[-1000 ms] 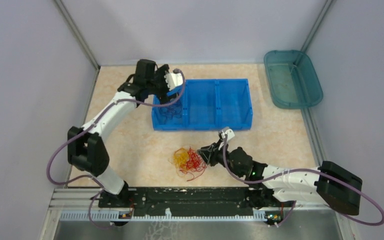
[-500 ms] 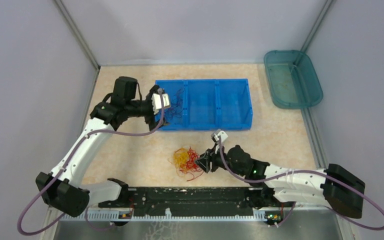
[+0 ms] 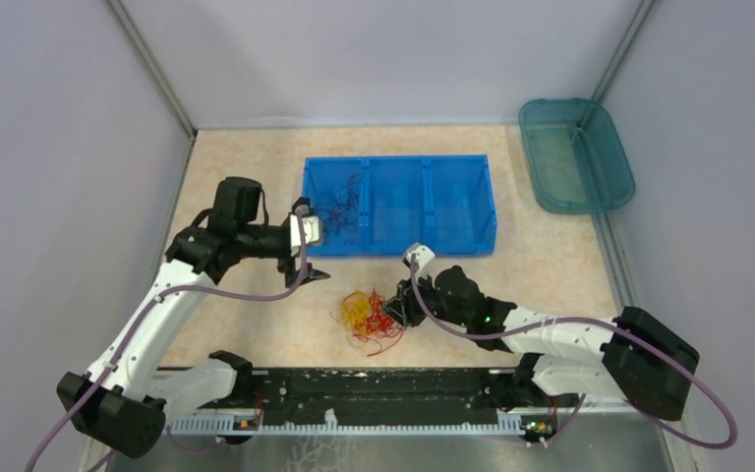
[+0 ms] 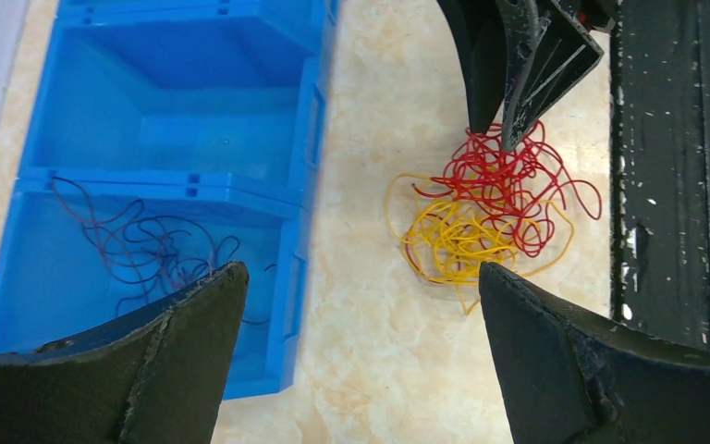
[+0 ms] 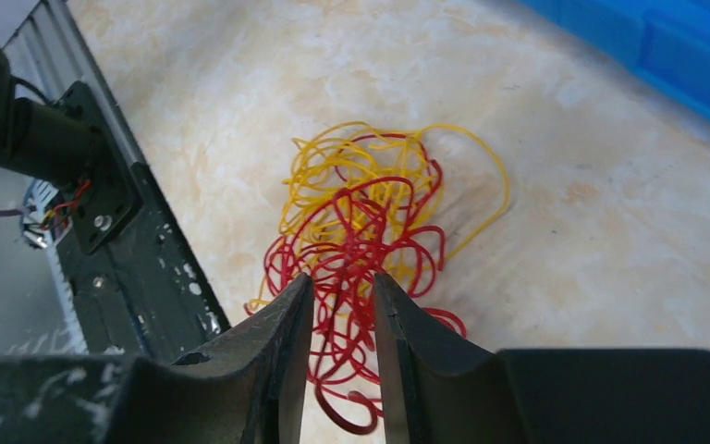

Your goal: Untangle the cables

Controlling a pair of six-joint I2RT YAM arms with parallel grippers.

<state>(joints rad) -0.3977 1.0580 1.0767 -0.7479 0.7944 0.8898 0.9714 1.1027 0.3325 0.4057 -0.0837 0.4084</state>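
A tangle of red cable [image 3: 381,320] and yellow cable [image 3: 356,308] lies on the table in front of the blue bin [image 3: 398,248]. A dark navy cable [image 3: 337,213] lies in the bin's left compartment. My right gripper [image 3: 394,313] points down at the tangle's right edge. In the right wrist view [image 5: 342,276] its jaws stand a narrow gap apart, with red cable [image 5: 370,231] strands between them and yellow cable [image 5: 333,171] beyond. My left gripper [image 3: 307,270] is wide open and empty [image 4: 361,270] over bare table, by the bin's front left corner.
The bin [image 4: 300,213] has three compartments; the dark cable [image 4: 148,250] is in the one nearest my left gripper. A teal tub [image 3: 575,152] stands at the back right. The black base rail [image 3: 374,388] runs close in front of the tangle. Grey walls enclose the table.
My left arm has pulled back from over the bin's left compartment and moved in front of the bin, gripper empty. My right gripper has stayed at the tangle, its arm swinging slightly.
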